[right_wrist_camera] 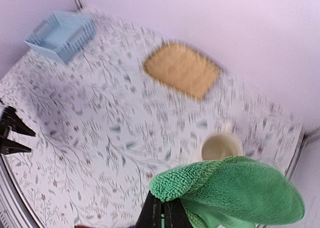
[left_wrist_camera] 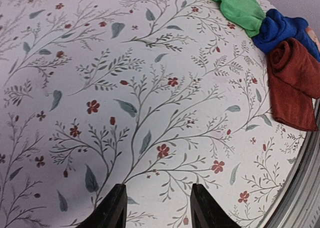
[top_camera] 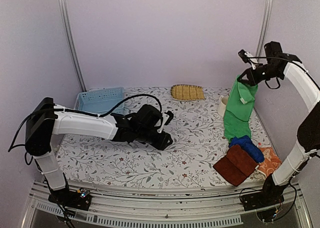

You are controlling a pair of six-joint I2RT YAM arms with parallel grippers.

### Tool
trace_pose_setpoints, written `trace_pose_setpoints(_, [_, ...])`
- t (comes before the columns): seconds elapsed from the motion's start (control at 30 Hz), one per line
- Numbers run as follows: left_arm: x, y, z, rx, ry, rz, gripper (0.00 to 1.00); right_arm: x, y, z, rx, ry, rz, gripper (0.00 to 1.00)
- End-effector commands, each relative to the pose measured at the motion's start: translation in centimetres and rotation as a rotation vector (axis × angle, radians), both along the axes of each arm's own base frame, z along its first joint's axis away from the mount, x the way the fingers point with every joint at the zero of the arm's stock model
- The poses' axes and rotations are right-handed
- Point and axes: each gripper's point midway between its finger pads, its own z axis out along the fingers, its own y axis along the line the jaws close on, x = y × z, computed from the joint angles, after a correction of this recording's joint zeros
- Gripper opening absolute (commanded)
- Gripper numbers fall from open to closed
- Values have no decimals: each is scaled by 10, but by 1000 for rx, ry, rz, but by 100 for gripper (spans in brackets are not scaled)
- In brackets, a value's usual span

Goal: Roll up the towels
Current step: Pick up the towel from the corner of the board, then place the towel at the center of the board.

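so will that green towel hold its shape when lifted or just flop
Probably floppy: the green towel hangs limp from the right hand, its tail resting on the table. Its looped terry pile likely resists slipping.

2 white arms (top_camera: 82, 124), blk joints (top_camera: 129, 131) & cables (top_camera: 142, 95)

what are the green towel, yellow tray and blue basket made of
The green towel looks like soft matte terry cloth, from its fuzzy looped pile. The yellow tray is probably woven straw, going by its ribbed rows. The blue basket seems smooth moulded plastic, with rows of small holes in its wall.
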Motion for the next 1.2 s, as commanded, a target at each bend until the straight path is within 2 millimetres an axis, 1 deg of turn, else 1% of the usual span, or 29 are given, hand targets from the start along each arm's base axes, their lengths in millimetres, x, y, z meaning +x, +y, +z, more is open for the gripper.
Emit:
trace_pose_setpoints(0.0, [30, 45, 24, -29, -35, 201, 46, -36, 75, 126, 171, -289, 314, 2])
trace_pose_setpoints(0.03, [32, 53, 27, -32, -36, 229, 46, -41, 89, 147, 186, -341, 363, 2])
trace_pose_setpoints(0.13, [36, 77, 40, -42, -58, 310, 46, -65, 135, 188, 235, -429, 511, 2])
trace_pose_setpoints(0.17, [36, 85, 43, -41, -66, 333, 46, -76, 151, 201, 253, -459, 562, 2])
trace_pose_setpoints(0.23, [34, 100, 56, -64, -82, 388, 46, -101, 180, 226, 292, -520, 653, 1])
trace_pose_setpoints(0.27, [32, 108, 55, -65, -80, 408, 46, -118, 198, 237, 312, -555, 711, 1])
trace_pose_setpoints(0.3, [30, 113, 57, -77, -80, 420, 46, -128, 207, 247, 330, -588, 749, 1])
trace_pose_setpoints(0.33, [28, 118, 60, -87, -80, 434, 46, -137, 214, 258, 354, -622, 782, 1])
trace_pose_setpoints(0.4, [26, 129, 63, -99, -83, 469, 46, -148, 221, 282, 432, -669, 830, 1])
trace_pose_setpoints(0.5, [24, 144, 69, -96, -98, 516, 46, -153, 221, 320, 486, -774, 838, 1])
trace_pose_setpoints(0.53, [23, 150, 71, -93, -105, 534, 46, -152, 221, 325, 492, -791, 833, 1])
trace_pose_setpoints(0.57, [22, 155, 74, -95, -115, 547, 46, -149, 221, 326, 491, -795, 827, 1])
trace_pose_setpoints(0.6, [21, 160, 77, -94, -126, 561, 47, -144, 224, 321, 485, -784, 820, 1])
trace_pose_setpoints(0.63, [20, 165, 80, -97, -137, 574, 47, -136, 225, 312, 475, -760, 810, 1])
trace_pose_setpoints(0.67, [19, 170, 83, -105, -147, 583, 47, -128, 225, 298, 463, -724, 802, 1])
trace_pose_setpoints(0.7, [18, 174, 86, -110, -156, 591, 47, -113, 228, 265, 436, -651, 789, 1])
trace_pose_setpoints(0.77, [16, 181, 88, -126, -166, 605, 48, -95, 221, 207, 366, -573, 766, 1])
trace_pose_setpoints(0.8, [15, 184, 86, -129, -167, 605, 48, -87, 213, 172, 332, -523, 746, 1])
trace_pose_setpoints(0.83, [13, 185, 84, -135, -160, 599, 48, -81, 201, 142, 297, -499, 731, 2])
trace_pose_setpoints(0.87, [13, 186, 80, -136, -148, 595, 48, -78, 189, 107, 246, -481, 725, 4])
trace_pose_setpoints(0.9, [12, 187, 76, -133, -134, 589, 48, -79, 176, 72, 191, -449, 702, 10])
trace_pose_setpoints(0.97, [10, 184, 68, -120, -102, 562, 48, -85, 153, 7, 39, -403, 683, 29])
trace_pose_setpoints(1.0, [9, 181, 65, -108, -87, 543, 47, -90, 143, -17, -36, -392, 690, 36])
trace_pose_setpoints(1.03, [7, 179, 60, -92, -68, 526, 46, -98, 133, -42, -87, -358, 691, 40])
trace_pose_setpoints(1.1, [2, 172, 51, -59, -27, 482, 44, -111, 117, -61, -123, -324, 682, 45])
trace_pose_setpoints(1.17, [-6, 162, 48, -51, 12, 419, 40, -125, 112, -60, -108, -302, 680, 48])
